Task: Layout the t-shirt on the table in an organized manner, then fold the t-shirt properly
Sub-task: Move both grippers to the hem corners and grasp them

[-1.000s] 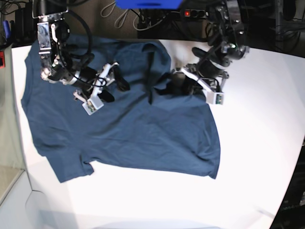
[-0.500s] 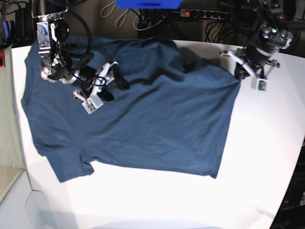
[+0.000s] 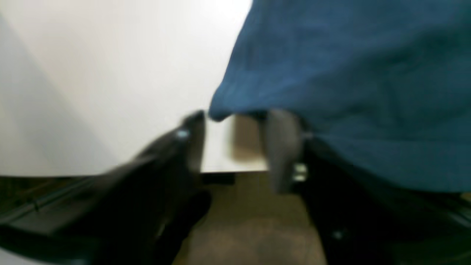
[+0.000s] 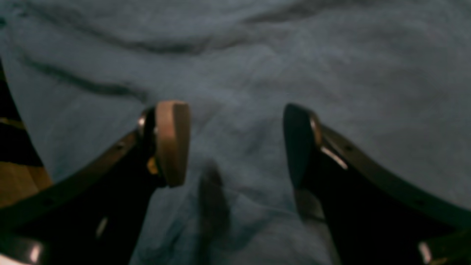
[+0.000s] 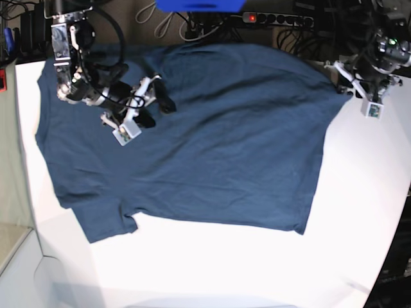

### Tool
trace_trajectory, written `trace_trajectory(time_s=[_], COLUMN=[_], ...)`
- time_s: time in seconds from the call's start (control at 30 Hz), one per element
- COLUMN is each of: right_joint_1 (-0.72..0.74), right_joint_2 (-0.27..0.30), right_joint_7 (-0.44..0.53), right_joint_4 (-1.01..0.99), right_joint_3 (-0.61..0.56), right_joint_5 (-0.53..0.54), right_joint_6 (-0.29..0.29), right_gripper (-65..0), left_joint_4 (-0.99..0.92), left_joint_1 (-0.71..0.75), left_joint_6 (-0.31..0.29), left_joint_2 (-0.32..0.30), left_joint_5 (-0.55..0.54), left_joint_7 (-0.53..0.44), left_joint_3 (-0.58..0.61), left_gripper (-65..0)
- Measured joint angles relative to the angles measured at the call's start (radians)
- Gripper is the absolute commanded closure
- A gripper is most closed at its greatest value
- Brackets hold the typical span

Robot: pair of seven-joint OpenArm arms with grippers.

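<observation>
The dark navy t-shirt (image 5: 212, 135) lies spread out, nearly flat, across the white table (image 5: 225, 269), with one sleeve at the near left (image 5: 106, 221). My left gripper (image 5: 344, 78) is at the shirt's far right corner by the table's back edge. In the left wrist view it (image 3: 235, 143) stands open; the shirt's corner (image 3: 224, 110) hangs just over the tips, and cloth lies beyond the right finger (image 3: 281, 147). My right gripper (image 5: 156, 109) hovers over the shirt's upper left part. In the right wrist view it (image 4: 235, 143) is open, with only cloth (image 4: 331, 66) below.
A power strip with a red light (image 5: 276, 18), cables and a blue object (image 5: 199, 5) lie beyond the table's back edge. The table's curved edge runs down the right (image 5: 401, 212). Brown floor (image 3: 239, 221) shows past the edge under the left gripper.
The left gripper drew the folded-over right part of the shirt out toward the back right, so the shirt now lies unfolded, and its jaws have parted. The right arm shifted slightly backward.
</observation>
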Motion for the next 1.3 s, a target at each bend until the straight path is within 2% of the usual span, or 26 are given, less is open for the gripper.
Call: trace_trajectory(time_s=[0.13,0.2,0.27,0.33,0.4,0.5,0.53,0.7,0.77,0.83,0.9,1.07,1.2,1.3], right_joint_1=[0.002,0.002,0.002,0.011,0.039,0.076,0.09,0.182,0.217,0.245,0.266,0.332,0.388,0.472], right_joint_2=[0.015,0.033,0.039,0.038,0.038,0.072,0.09,0.137,0.153,0.164,0.163,0.158,0.161,0.156], right_joint_7=[-0.001,-0.002,-0.001,0.003,-0.01,0.008,0.011,0.004,0.011,0.005,0.0,0.019,0.166,0.212], right_joint_4=[0.001,0.013,0.043,0.063,0.063,0.051,0.03,-0.137,-0.213,-0.281,-0.331,-0.46,-0.578,-0.683], right_joint_3=[0.001,0.002,0.019,0.053,0.087,0.124,0.131,0.134,0.134,0.136,0.136,0.123,0.02,-0.071], right_joint_5=[0.0,-0.003,0.001,0.005,-0.004,0.012,0.01,0.005,0.003,-0.004,-0.008,-0.002,0.018,0.023], right_joint_6=[0.0,0.0,0.0,0.0,-0.001,0.003,0.005,0.005,0.005,0.001,-0.003,0.0,0.0,0.004], right_gripper=[-40.2,-39.6,-36.3,-29.0,-18.9,-1.3,0.0,0.0,0.0,0.0,0.0,0.0,0.0,0.0], left_joint_4=[0.0,0.02,0.038,0.039,0.038,0.003,-0.029,-0.34,-0.467,-0.56,-0.614,-0.739,-0.812,-0.854], left_joint_1=[0.013,0.036,0.02,-0.059,-0.158,-0.292,-0.329,-0.524,-0.571,-0.591,-0.596,-0.626,-0.644,-0.677], left_joint_6=[-0.001,-0.008,-0.007,0.008,-0.003,0.01,0.008,-0.006,0.0,-0.003,0.003,-0.019,-0.023,-0.026], left_joint_2=[-0.002,-0.002,0.006,0.025,0.047,0.058,0.074,0.21,0.248,0.259,0.253,0.19,0.136,0.113], left_joint_5=[-0.001,-0.014,-0.012,-0.067,-0.197,-0.19,-0.167,0.06,0.148,0.179,0.229,0.206,0.187,0.191], left_joint_7=[-0.005,-0.003,0.004,0.024,0.012,-0.007,0.0,-0.007,-0.056,-0.126,-0.162,-0.303,-0.392,-0.397], left_joint_3=[-0.007,-0.046,-0.095,-0.105,-0.078,0.034,0.077,0.262,0.289,0.291,0.291,0.29,0.288,0.282], left_gripper=[-39.5,-37.2,-32.1,-24.4,-17.8,-13.7,-13.7,-13.7,-13.7,-13.7,-13.7,-13.7,-13.7,-13.7])
